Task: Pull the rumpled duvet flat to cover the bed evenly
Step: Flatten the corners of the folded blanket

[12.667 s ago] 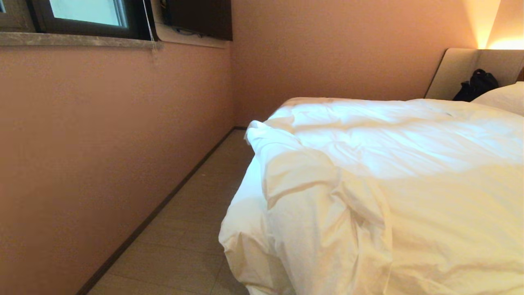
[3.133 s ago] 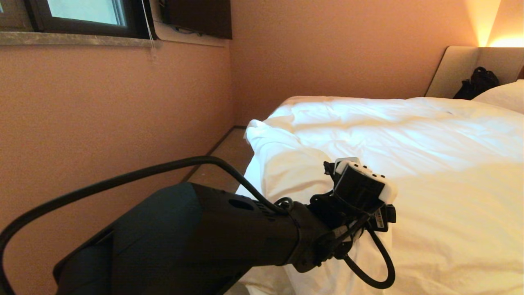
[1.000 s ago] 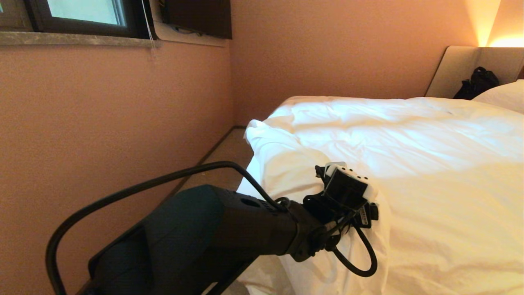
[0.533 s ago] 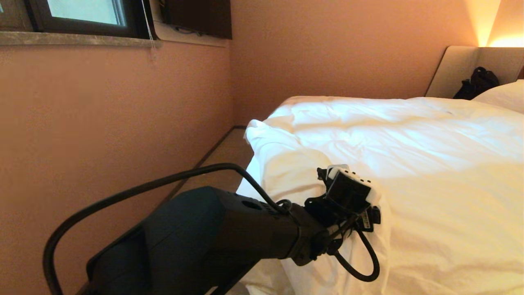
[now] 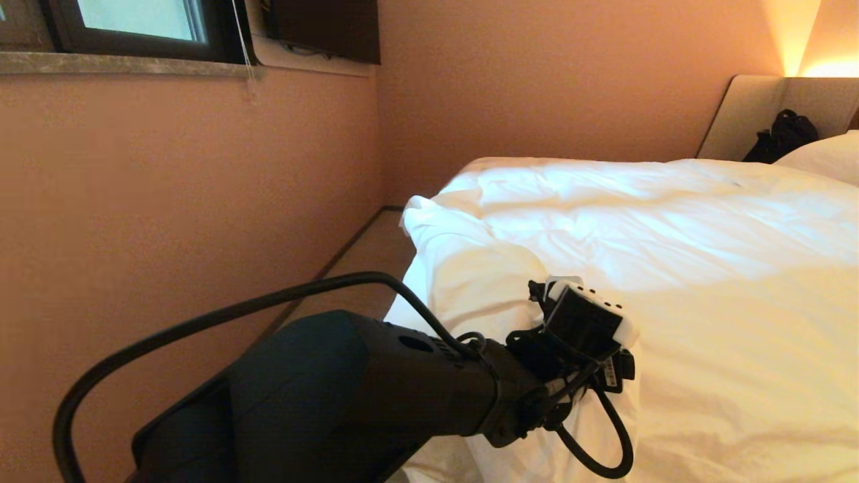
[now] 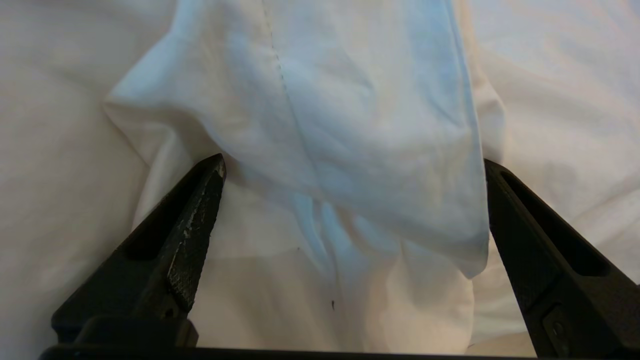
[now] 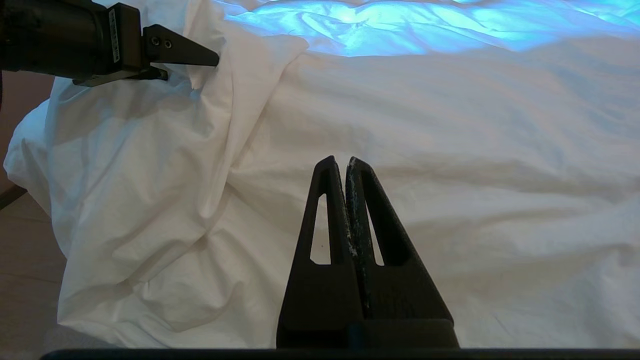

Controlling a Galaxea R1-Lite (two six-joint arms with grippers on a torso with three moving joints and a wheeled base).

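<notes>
Duvet [image 5: 671, 268] — lying across the bed [image 5: 751, 114], white and wrinkled, bunching into a thick folded ridge at the near corner and hanging over the mattress edge toward the floor [image 5: 349, 268]. Reaching in from the left side, left gripper [image 6: 352, 170] hovering at that bunched corner with jaws spread wide, one finger on each side of a raised fold of the cover (no pinch on the cloth yet). Seen from the right wrist camera, the same left gripper [image 7: 200, 55] pointing its tip against the top of the ridge. Sitting low before the near side of the bed, right gripper [image 7: 345, 165] — fingers pressed together, holding nothing, apart from the fabric. Resting at the far end by the headboard: a pillow [image 5: 825, 157] and a black bag [image 5: 782, 137].
</notes>
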